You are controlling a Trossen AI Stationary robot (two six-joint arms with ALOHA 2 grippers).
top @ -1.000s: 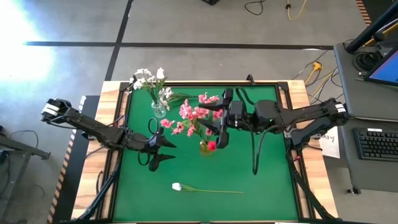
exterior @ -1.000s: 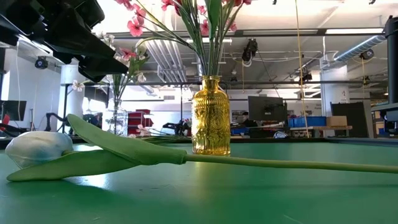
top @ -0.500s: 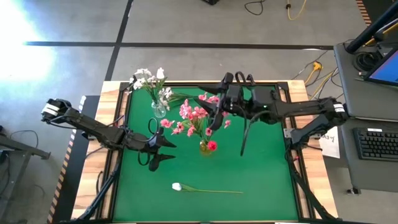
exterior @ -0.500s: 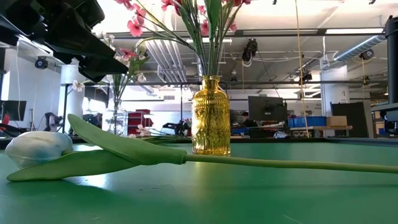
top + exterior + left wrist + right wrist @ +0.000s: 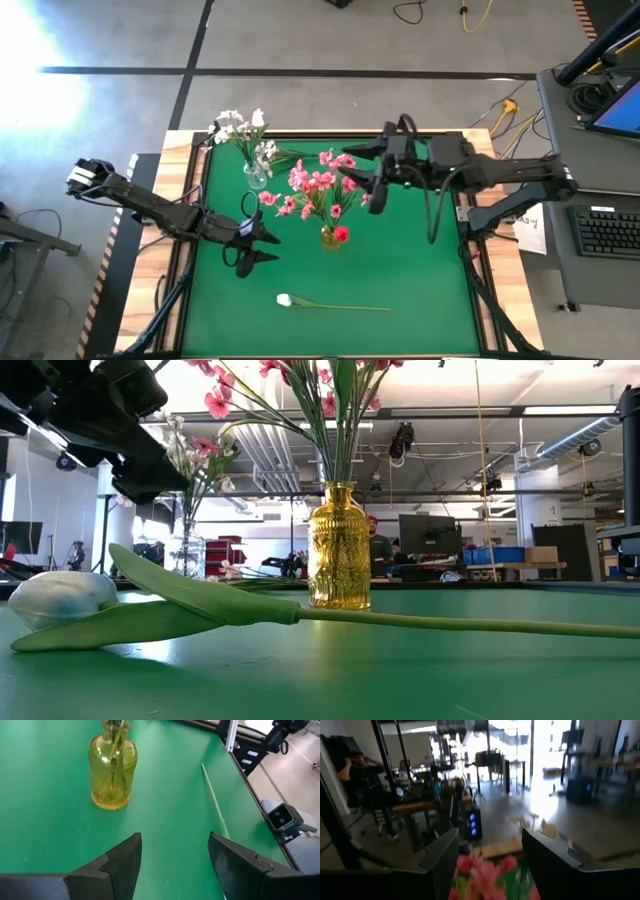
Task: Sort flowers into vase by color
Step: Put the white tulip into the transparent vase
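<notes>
A white tulip [image 5: 285,299] lies flat on the green mat near the near edge, its stem running toward the table's right; its head [image 5: 60,598] and leaf show in the low view. The yellow vase [image 5: 330,237] stands mid-mat with pink sprays [image 5: 315,185] and a red tulip [image 5: 341,234] in it. The clear vase [image 5: 256,178] holds white sprays. My left gripper [image 5: 262,245] hovers open, left of the yellow vase [image 5: 112,767]. My right gripper [image 5: 367,180] is open, raised beside the pink blossoms [image 5: 485,875], on their right.
The mat's raised black frame [image 5: 180,150] bounds the work area. Bare green mat [image 5: 420,270] lies right of the yellow vase and around the tulip's stem [image 5: 215,805]. A cable [image 5: 435,215] loops down from the right arm.
My right gripper has moved toward the far edge, then drawn back toward the table's right, clear of the pink sprays. My left gripper has shifted slightly. The flowers and vases have stayed where they were.
</notes>
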